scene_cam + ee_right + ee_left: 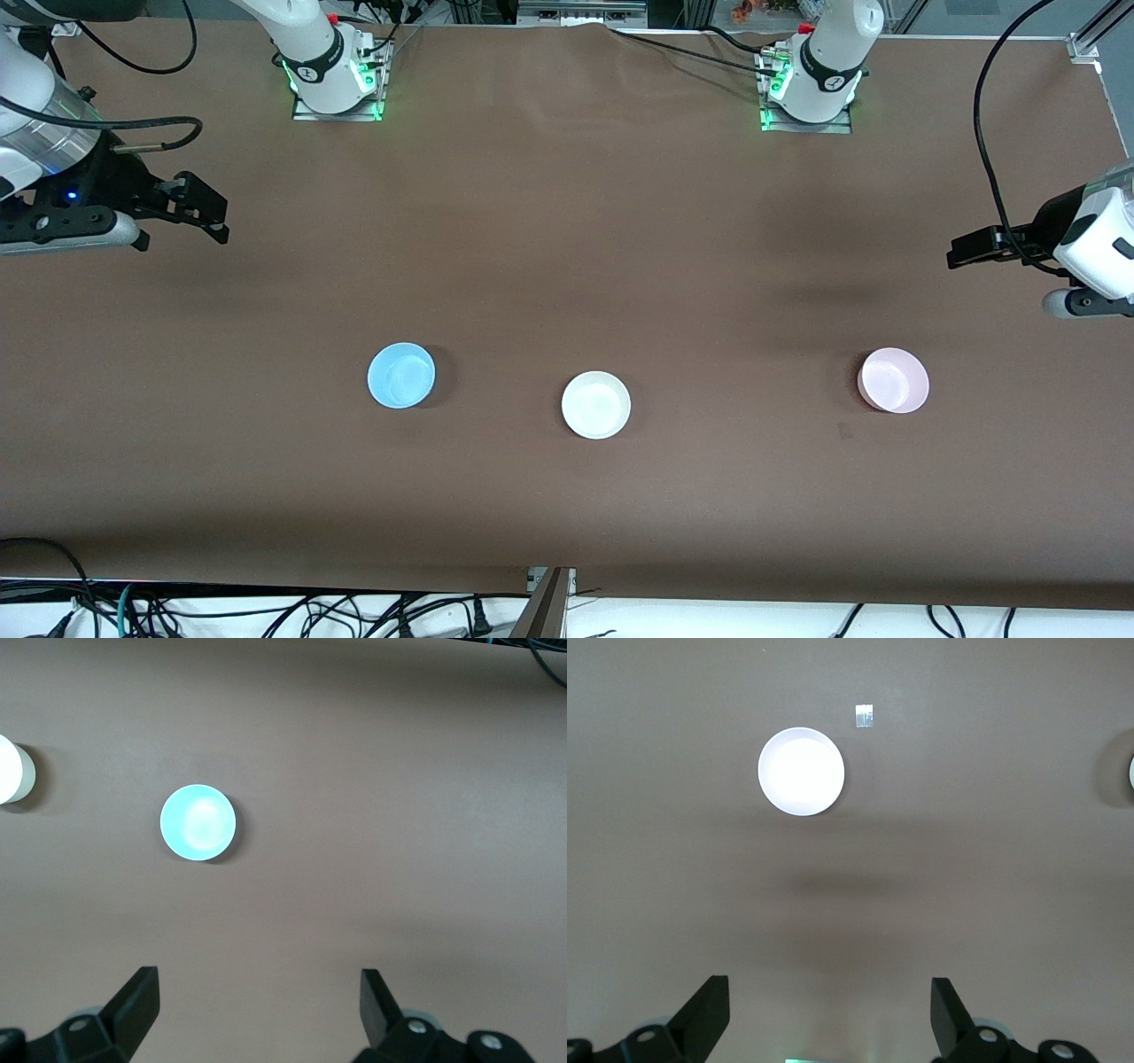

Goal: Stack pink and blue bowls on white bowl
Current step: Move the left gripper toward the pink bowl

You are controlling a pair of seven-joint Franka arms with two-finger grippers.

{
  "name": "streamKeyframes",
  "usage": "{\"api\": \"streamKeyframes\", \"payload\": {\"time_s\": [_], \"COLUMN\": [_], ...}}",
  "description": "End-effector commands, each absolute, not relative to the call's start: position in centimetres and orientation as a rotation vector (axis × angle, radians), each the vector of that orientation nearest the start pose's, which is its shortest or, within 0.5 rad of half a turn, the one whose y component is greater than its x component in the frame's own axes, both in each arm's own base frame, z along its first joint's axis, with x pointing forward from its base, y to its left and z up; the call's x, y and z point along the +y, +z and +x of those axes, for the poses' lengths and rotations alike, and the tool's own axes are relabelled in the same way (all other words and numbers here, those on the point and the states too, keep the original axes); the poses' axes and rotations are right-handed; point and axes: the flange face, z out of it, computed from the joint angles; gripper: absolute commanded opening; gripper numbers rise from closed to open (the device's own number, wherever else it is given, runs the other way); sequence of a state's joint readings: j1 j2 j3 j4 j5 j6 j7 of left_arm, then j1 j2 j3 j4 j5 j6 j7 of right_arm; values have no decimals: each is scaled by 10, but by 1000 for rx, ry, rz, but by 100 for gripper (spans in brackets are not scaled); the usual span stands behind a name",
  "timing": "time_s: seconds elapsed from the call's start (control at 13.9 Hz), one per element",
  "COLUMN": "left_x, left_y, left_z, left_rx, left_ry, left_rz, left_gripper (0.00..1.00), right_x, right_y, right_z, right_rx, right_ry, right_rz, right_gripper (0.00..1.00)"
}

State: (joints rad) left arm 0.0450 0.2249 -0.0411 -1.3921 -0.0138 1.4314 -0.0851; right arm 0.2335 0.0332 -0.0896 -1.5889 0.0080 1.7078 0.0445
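Bowls sit apart on the worktop: blue bowl point(401, 375), white bowl point(596, 404), pink bowl point(893, 380). Nothing is stacked yet. Left tool point(961, 249) and right tool point(205, 213) wait wide open and empty near the side edges. Next, one must grab a colored bowl.

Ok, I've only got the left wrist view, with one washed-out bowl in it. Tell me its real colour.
Observer: The front view shows it is the pink bowl, at the left arm's end of the table.
Operator: Now place the other two.
Observer: The white bowl sits mid-table and the blue bowl beside it, toward the right arm's end. All three are apart, nothing stacked.
Operator: Report the right arm.
Observer: The right gripper waits over bare table at its own end, jaws open and empty, as the left gripper does at its end.
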Motion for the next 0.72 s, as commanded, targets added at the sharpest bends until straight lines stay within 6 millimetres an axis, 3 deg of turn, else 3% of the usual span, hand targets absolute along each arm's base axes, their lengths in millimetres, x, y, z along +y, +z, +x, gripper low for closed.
{"api": "streamKeyframes", "payload": {"time_s": [0.0, 0.43, 0.57, 0.65], "left_x": [3, 5, 18, 33], "left_y": [569, 567, 558, 544], "left_z": [601, 603, 609, 611], "left_rx": [-128, -130, -163, -204], "left_ry": [282, 276, 221, 228], "left_rz": [-3115, -3121, -3127, -3125], "left_gripper": [100, 100, 100, 100], "right_x": [90, 76, 70, 74], "right_y": [617, 614, 615, 611], "right_z": [569, 573, 579, 581], "right_rx": [-164, -123, -103, -111], "right_ry": [-151, -149, -196, -195], "right_rz": [-3116, -3117, -3111, -3117], "right_gripper": [100, 100, 100, 100]}}
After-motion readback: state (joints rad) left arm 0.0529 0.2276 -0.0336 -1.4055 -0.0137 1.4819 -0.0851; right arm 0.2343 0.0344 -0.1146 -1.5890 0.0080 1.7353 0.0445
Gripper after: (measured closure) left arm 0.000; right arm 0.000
